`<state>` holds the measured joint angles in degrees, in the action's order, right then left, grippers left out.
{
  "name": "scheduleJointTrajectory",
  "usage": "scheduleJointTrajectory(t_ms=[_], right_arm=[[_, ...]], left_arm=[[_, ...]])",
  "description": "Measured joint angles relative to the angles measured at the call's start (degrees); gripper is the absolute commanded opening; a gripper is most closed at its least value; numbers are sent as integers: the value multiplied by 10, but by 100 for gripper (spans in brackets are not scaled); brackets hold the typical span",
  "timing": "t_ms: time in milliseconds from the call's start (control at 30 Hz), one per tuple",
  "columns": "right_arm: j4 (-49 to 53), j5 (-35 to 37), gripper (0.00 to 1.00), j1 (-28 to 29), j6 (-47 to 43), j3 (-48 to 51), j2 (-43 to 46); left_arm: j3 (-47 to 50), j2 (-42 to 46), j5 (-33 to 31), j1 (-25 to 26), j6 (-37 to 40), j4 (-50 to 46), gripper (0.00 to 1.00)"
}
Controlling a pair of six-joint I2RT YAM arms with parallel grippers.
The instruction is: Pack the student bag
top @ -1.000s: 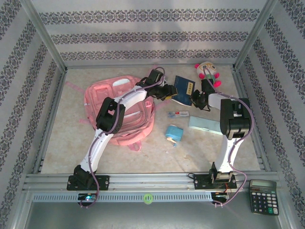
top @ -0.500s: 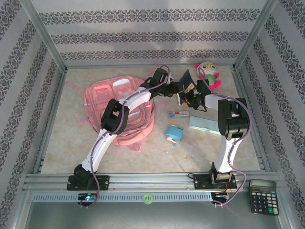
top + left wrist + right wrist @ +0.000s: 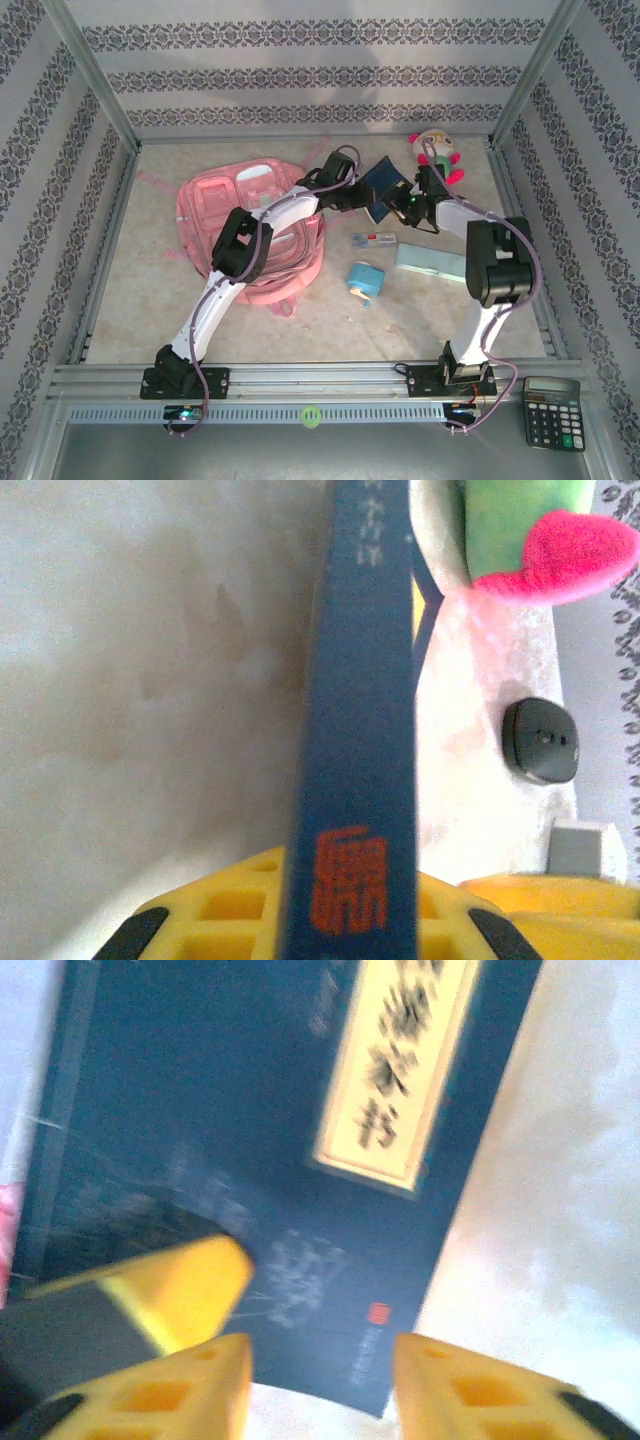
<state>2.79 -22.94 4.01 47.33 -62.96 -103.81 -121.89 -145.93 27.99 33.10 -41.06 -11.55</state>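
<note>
Two grippers meet over the far middle of the table [image 3: 150, 290]. Our left gripper [image 3: 350, 925] pinches the blue book [image 3: 358, 680] edge-on, its spine running up between the yellow fingers [image 3: 215, 920]. Our right gripper [image 3: 320, 1390] stands spread, fingertips apart just before the book's cover with its yellow label, and we see no grip there. Just beyond the book lies a plush toy [image 3: 437, 152]. The student bag [image 3: 225, 215] lies flat on the left half of the table, partly under our left arm, near the book
</note>
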Motion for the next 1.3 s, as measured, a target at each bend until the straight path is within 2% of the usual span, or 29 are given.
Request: scheduleJointTrajectory(t_ms=[100,267,500,633,700,933,1033,1133,1200,1233,1267,1300], right_arm=[[-9,14,65,0,-13,20,77],[-57,28,70,9,-27,70,201],[-130,42,77,84,-43,169,342],[-194,46,79,136,-30,225,414],[-245,47,85,165,-12,251,437],[-393,54,85,241,40,288,424],[-462,53,79,260,64,286,390],[-516,47,64,275,79,274,352],[-541,42,48,280,86,263,335],[-554,40,41,281,88,260,331],[-567,38,29,282,87,257,329],[-575,35,10,281,89,256,329]], left_arm=[[112,95,-20,2,38,16,0],[325,311,-46,2,85,99,0],[559,559,-43,1,85,254,0],[646,637,-34,1,35,325,0],[679,664,-30,0,2,360,0],[733,715,-19,-1,-100,457,0],[747,726,-10,-1,-136,499,0],[761,727,-3,0,-169,537,0],[771,727,4,0,-185,551,1],[776,727,5,0,-191,556,5],[782,727,7,0,-195,560,13],[788,728,7,0,-196,561,25]])
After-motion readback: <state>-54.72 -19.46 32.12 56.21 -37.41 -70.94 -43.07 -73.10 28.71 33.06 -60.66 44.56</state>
